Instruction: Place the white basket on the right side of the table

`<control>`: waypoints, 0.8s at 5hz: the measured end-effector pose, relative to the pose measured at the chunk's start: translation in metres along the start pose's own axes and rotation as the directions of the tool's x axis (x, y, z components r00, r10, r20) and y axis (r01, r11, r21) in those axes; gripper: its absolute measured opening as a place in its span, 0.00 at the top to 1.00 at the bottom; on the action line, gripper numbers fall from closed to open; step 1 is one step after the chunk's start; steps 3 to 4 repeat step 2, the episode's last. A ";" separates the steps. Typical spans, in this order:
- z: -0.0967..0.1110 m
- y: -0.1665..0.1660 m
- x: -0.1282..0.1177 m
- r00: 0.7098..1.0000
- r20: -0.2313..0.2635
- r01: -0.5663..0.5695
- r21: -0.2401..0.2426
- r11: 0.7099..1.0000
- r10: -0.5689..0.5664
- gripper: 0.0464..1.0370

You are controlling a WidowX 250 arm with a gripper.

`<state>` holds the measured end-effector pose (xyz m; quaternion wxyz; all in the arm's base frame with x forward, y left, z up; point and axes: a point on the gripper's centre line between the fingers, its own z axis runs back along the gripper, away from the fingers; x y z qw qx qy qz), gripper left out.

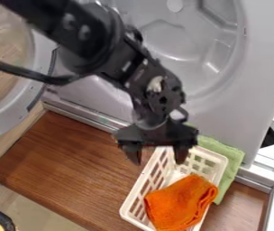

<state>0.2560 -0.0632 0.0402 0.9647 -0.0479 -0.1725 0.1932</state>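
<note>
"What lies nearest?"
"A folded orange cloth (178, 203), inside a white slatted plastic basket (174, 177), right of centre on the brown wooden tabletop (61, 162)."
"And the black pincer (156, 161)?"
"Spread, one finger outside the basket, the other over its inside."
"Beyond?"
"A light green cloth (233, 157) beside the basket, then a grey machine (257, 67) with a round opening"

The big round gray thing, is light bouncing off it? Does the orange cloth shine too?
Camera view: white glints show on the lower right of the round gray hollow, probably reflected light; the orange cloth looks dull, with no glare, just darker shading in its folds.
</note>
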 end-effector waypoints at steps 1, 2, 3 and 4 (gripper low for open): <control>0.022 0.001 0.017 0.999 0.042 -0.004 -0.023 1.000 0.005 0.04; 0.023 0.002 0.017 0.999 0.040 0.002 -0.020 1.000 -0.001 0.04; 0.023 0.002 0.017 0.999 0.040 0.002 -0.020 1.000 -0.001 0.04; 0.023 0.002 0.017 0.999 0.040 0.002 -0.020 1.000 -0.001 0.04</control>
